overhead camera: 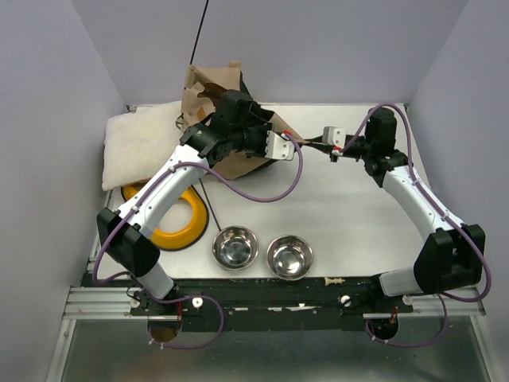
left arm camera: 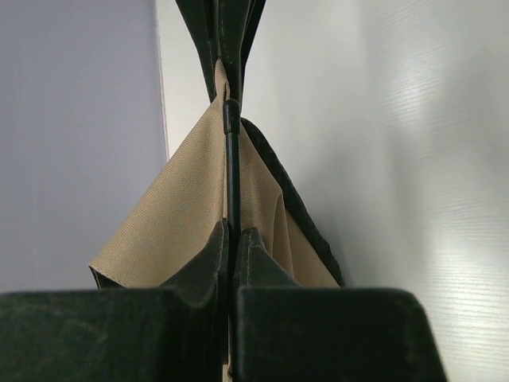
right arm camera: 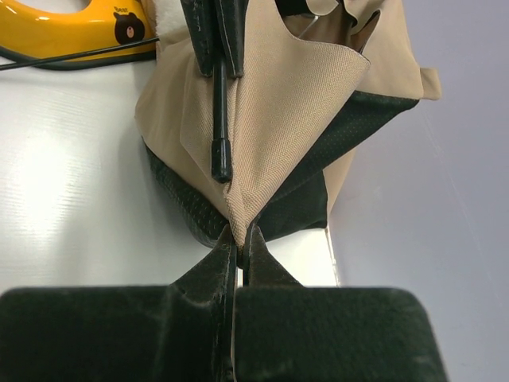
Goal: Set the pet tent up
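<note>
The pet tent (overhead camera: pixel 208 89), tan fabric with black trim, lies collapsed at the back of the table. My two grippers face each other at its right-hand corner. My left gripper (left arm camera: pixel 235 231) is shut on a thin black pole (left arm camera: pixel 231 159) that runs forward along the fabric (left arm camera: pixel 179 215). My right gripper (right arm camera: pixel 241 231) is shut on the tip of the tan corner (right arm camera: pixel 294 87), and the pole's end (right arm camera: pixel 220 155) stops just short of it. In the top view the left gripper (overhead camera: pixel 296 142) and right gripper (overhead camera: pixel 316 145) are nearly touching. Another pole (overhead camera: pixel 200 32) sticks up behind.
A cream fluffy cushion (overhead camera: pixel 143 147) lies at the back left, with a yellow ring-shaped object (overhead camera: pixel 187 219) in front of it. Two steel bowls (overhead camera: pixel 235 246) (overhead camera: pixel 289 256) stand near the front edge. Lavender walls close in the table on three sides.
</note>
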You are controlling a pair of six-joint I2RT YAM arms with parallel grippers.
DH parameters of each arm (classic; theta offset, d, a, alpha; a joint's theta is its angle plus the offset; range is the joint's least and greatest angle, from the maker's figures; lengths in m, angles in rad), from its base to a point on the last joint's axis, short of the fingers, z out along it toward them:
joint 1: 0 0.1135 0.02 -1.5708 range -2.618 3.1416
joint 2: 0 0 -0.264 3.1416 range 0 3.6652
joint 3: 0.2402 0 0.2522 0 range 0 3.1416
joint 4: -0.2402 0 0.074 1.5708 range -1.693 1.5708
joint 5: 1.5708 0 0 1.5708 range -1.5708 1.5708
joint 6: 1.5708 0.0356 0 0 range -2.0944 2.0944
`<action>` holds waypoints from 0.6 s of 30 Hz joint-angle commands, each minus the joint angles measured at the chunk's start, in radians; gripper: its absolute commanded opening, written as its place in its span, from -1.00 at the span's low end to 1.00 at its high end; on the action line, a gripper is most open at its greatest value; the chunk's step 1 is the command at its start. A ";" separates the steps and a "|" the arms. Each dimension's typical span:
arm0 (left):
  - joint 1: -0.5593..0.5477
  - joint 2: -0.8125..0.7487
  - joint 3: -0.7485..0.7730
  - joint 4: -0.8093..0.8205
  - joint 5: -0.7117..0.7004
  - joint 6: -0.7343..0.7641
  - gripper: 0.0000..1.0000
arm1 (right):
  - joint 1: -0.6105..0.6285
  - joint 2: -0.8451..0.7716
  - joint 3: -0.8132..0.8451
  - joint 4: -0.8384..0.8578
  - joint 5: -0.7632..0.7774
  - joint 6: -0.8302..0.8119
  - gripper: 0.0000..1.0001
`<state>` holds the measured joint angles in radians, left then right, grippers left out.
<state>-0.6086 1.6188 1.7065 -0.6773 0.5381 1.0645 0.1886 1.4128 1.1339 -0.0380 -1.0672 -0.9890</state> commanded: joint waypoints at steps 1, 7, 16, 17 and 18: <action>0.059 0.018 0.016 -0.062 -0.155 -0.014 -1.00 | -0.015 -0.038 -0.013 -0.054 -0.028 -0.023 -0.99; 0.059 0.026 0.025 -0.067 -0.162 -0.015 -1.00 | -0.015 -0.041 -0.013 -0.063 -0.030 -0.033 -0.99; 0.056 0.033 0.015 -0.073 -0.178 0.008 -1.00 | -0.015 -0.037 -0.005 -0.065 -0.034 -0.023 -0.99; 0.056 0.035 0.015 -0.070 -0.184 0.006 -1.00 | -0.014 -0.038 -0.005 -0.066 -0.036 -0.025 -0.99; 0.055 0.039 0.019 -0.070 -0.190 0.005 -1.00 | -0.015 -0.040 -0.005 -0.066 -0.039 -0.027 -0.99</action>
<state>-0.6086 1.6253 1.7149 -0.6811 0.5346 1.0576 0.1886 1.4082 1.1339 -0.0551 -1.0672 -1.0145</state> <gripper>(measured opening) 0.044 0.024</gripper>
